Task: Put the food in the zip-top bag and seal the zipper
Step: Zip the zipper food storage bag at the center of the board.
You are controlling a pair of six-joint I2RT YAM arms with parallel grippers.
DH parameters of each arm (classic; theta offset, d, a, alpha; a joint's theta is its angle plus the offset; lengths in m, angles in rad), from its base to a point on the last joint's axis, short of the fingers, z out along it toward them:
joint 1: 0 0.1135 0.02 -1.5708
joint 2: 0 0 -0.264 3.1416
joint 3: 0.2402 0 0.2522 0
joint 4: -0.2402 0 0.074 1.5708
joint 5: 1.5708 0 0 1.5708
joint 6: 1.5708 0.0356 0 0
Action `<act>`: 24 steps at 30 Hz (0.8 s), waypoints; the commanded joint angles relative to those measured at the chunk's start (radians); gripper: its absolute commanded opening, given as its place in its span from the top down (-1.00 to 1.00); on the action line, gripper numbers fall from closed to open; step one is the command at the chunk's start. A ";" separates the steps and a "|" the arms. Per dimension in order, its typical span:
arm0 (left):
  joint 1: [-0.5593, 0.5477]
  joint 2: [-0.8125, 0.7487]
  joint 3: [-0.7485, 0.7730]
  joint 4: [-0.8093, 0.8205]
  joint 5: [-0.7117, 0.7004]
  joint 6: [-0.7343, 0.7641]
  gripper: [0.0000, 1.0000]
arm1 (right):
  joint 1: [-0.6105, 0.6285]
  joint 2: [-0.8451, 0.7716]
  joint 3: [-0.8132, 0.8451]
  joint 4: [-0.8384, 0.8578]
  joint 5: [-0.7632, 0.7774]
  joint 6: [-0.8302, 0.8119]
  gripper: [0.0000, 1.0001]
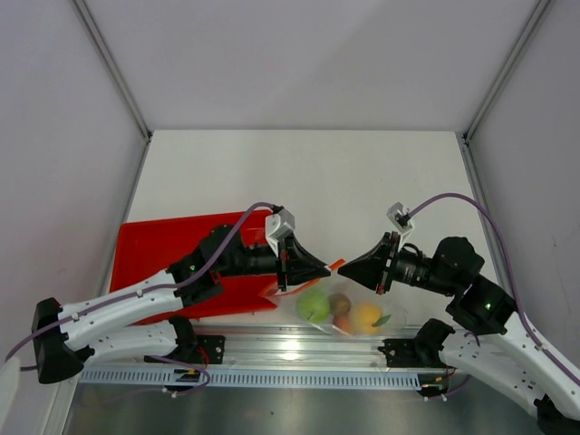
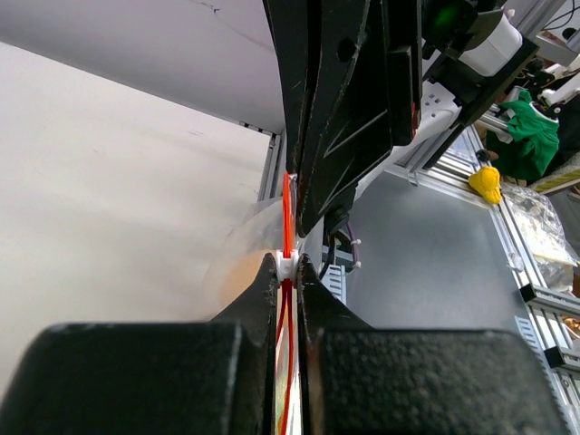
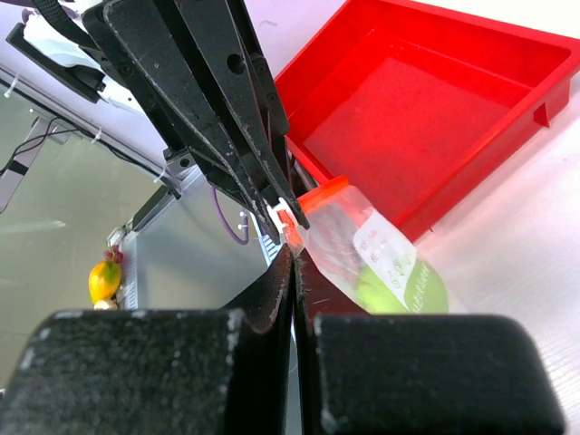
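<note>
The zip-top bag (image 1: 340,308) hangs clear of the table between my two grippers. Inside it lie the food pieces: a green apple (image 1: 314,304), a small brown fruit (image 1: 340,302), a small reddish fruit and a yellow-orange fruit (image 1: 366,316). My left gripper (image 1: 323,269) is shut on the white slider (image 2: 287,265) of the red-orange zipper (image 2: 287,204). My right gripper (image 1: 347,265) faces it tip to tip and is shut on the bag's top edge (image 3: 313,237). In the right wrist view the apple (image 3: 385,288) shows through the clear plastic below a printed label.
A red rectangular tray (image 1: 154,254) lies on the white table under the left arm, also seen as the red tray (image 3: 435,109) in the right wrist view. An aluminium rail (image 1: 299,349) runs along the near edge just below the bag.
</note>
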 commanded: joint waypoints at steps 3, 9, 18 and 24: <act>0.010 -0.029 -0.032 -0.059 0.047 -0.021 0.99 | -0.001 -0.022 0.001 0.081 0.052 0.000 1.00; 0.013 -0.055 -0.057 -0.088 0.038 -0.027 0.99 | -0.001 -0.033 0.013 0.042 0.073 -0.017 1.00; 0.020 -0.017 -0.011 -0.099 0.110 -0.045 0.99 | -0.007 0.106 0.042 0.000 -0.175 -0.100 0.78; 0.020 -0.006 -0.009 -0.080 0.119 -0.054 0.99 | -0.002 0.133 0.044 0.003 -0.180 -0.123 0.36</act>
